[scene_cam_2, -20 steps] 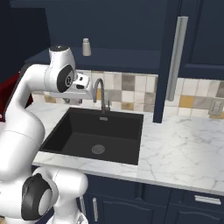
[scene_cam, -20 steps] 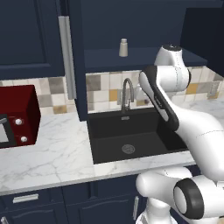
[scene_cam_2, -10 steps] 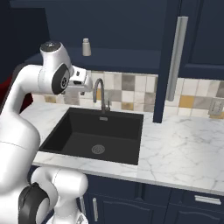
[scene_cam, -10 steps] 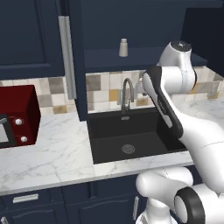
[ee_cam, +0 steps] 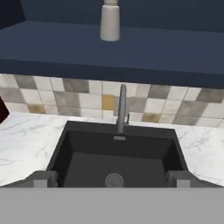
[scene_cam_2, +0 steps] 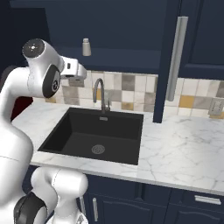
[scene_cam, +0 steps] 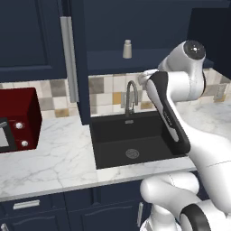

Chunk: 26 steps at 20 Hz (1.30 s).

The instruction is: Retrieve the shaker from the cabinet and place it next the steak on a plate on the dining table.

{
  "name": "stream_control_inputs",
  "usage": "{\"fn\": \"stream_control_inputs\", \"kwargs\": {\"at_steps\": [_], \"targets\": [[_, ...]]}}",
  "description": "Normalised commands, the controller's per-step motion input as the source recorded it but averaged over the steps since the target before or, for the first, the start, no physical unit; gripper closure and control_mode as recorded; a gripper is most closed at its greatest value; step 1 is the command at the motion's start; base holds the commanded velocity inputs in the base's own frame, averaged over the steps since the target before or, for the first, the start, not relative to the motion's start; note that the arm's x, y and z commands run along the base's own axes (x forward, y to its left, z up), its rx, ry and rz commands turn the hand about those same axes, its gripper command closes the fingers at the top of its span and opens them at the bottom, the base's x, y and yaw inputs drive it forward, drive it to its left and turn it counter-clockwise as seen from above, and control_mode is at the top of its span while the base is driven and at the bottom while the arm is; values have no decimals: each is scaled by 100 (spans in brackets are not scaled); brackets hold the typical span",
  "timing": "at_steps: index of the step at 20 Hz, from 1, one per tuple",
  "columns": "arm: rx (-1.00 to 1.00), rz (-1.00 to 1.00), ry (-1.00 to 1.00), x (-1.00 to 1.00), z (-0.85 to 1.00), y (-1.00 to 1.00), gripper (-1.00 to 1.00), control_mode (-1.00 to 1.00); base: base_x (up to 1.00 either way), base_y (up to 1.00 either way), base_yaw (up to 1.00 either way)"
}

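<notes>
Reaching has barely begun: in the left base view the shaker (scene_cam: 127, 48) stands upright on the open cabinet (scene_cam: 135, 61) shelf above the faucet (scene_cam: 130, 95), untouched. From the right base view the gripper (scene_cam_2: 78, 75) sits well below the shaker, left of the faucet, holding nothing. Looking along the hand, both fingertips (ee_cam: 42, 179) stand spread wide over the sink (ee_cam: 78, 164), the shaker up at the top edge. Grasp, carry and placing remain, by my judgement.
</notes>
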Motion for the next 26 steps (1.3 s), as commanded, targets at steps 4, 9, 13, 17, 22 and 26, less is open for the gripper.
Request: {"fn": "stream_control_inputs", "kwargs": {"at_steps": [4,9,13,17,22,26], "targets": [[0,0,-12,0,51,23,-100,-100,0,0,0],[0,0,-6,0,48,9,-100,-100,0,0,0],[0,0,-6,2,33,0,-100,-100,0,0,0],[0,0,0,16,13,0,-100,-100,0,0,0],[1,0,0,37,5,0,-100,-100,0,0,0],[2,0,0,36,10,0,-100,-100,0,0,0]]}}
